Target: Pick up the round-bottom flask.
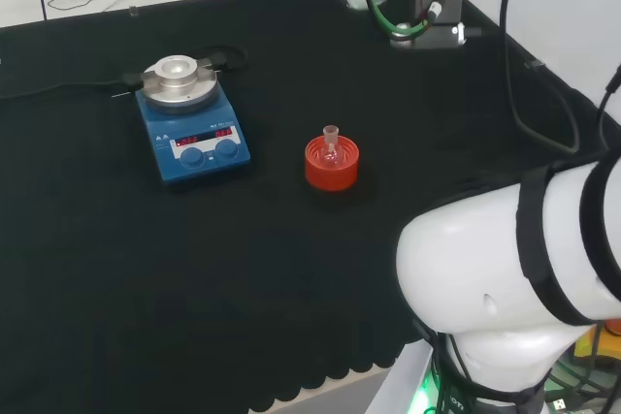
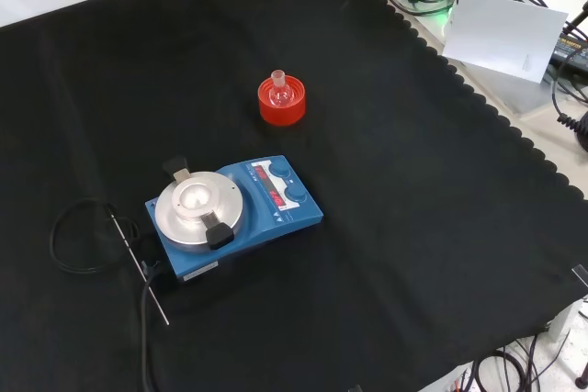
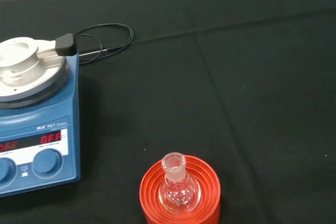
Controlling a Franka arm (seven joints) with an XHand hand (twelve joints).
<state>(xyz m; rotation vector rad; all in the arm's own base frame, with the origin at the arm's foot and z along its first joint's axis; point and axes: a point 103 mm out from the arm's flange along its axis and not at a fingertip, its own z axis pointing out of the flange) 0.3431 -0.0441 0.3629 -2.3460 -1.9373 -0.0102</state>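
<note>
A small clear round-bottom flask (image 1: pixel 331 147) (image 2: pixel 281 91) (image 3: pixel 176 186) sits upright in a red ribbed ring stand (image 1: pixel 331 166) (image 2: pixel 282 106) (image 3: pixel 180 200) near the middle of the black cloth. Its short neck points up. Nothing touches the flask or the stand. In the wrist view the flask and stand lie close ahead, with the stirrer beside them.
A blue magnetic stirrer (image 1: pixel 191 131) (image 2: pixel 230 213) (image 3: pixel 32 124) with a round metal top plate stands left of the flask in the head view, nearer the camera in the front view. Its black cable (image 2: pixel 73 236) and a thin probe (image 2: pixel 141 268) trail off it. The arm's white links (image 1: pixel 514 259) stand at the head view's right.
</note>
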